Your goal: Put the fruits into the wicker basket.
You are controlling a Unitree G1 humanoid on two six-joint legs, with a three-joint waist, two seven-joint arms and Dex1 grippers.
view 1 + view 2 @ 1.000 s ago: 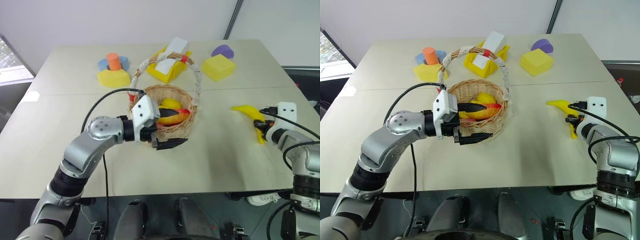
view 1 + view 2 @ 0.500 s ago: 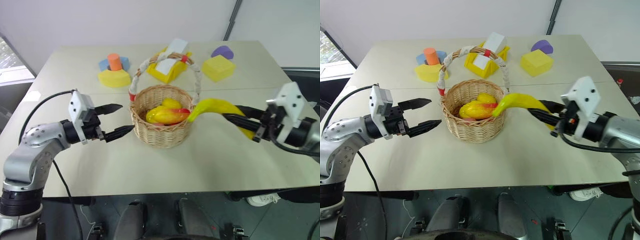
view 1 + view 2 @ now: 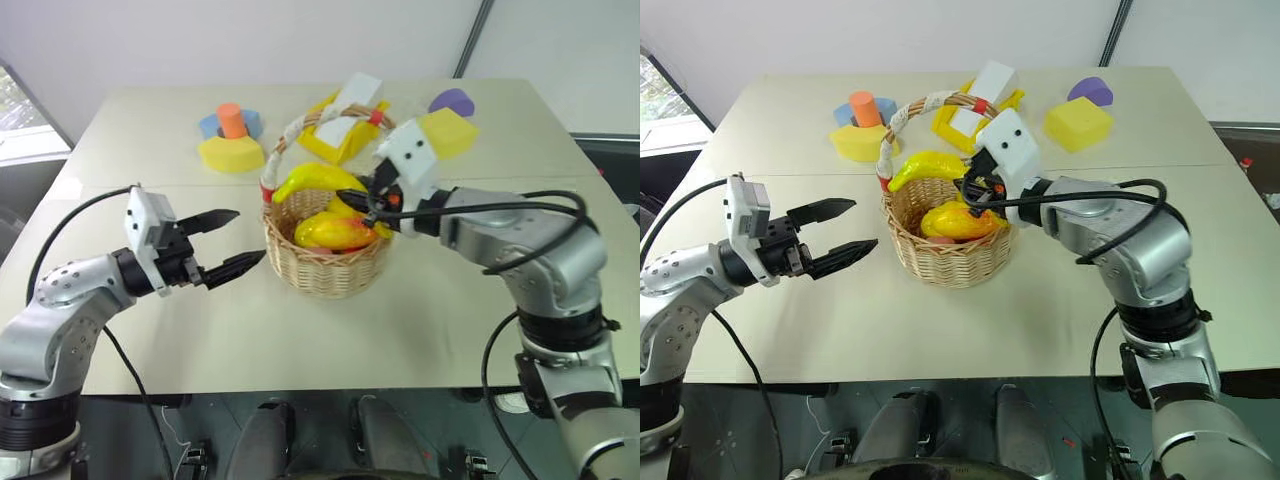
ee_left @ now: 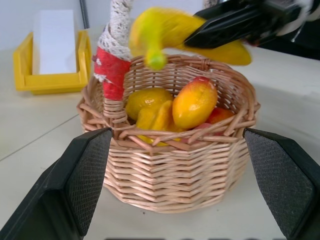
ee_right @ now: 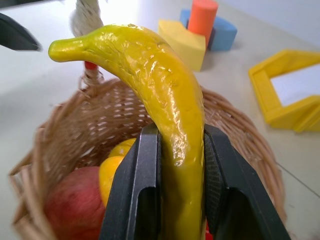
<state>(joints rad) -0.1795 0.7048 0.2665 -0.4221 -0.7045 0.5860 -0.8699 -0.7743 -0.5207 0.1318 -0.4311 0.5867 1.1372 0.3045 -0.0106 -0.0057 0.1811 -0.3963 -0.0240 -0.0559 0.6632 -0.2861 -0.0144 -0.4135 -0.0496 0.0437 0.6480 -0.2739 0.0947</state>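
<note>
1. Gripping the banana [image 5: 165, 100] between its two black fingers [image 5: 137, 190], our right gripper [image 3: 976, 190] is clamped on the fruit's lower half, and the curved upper end sticks out well past the fingertips.
2. We see the banana held above the wicker basket [image 3: 950, 255], its free tip reaching over the rim on the side away from the gripper's wrist, close to the foot of the white-wrapped handle [image 3: 902, 115].
3. Directly under the right gripper's fingers, inside the basket, lie a yellow-orange mango [image 4: 194, 102] with a red blush, another yellow fruit [image 4: 145, 100] and a red one [image 5: 70, 200].
4. Our left gripper [image 3: 228, 243] holds nothing; its fingers are spread wide.
5. Its fingertips point level toward the basket, which stands just ahead of them on the table [image 3: 420, 330] and apart from them; in the left wrist view the basket sits framed between the two fingers [image 4: 85, 175].
6. Beyond the basket from both grippers we see a yellow plastic bin [image 3: 958, 125] with a white box, foam blocks [image 3: 862, 130] past the left gripper's side, and a yellow block [image 3: 1078, 122] with a purple one [image 3: 1090, 90] behind the right arm.
</note>
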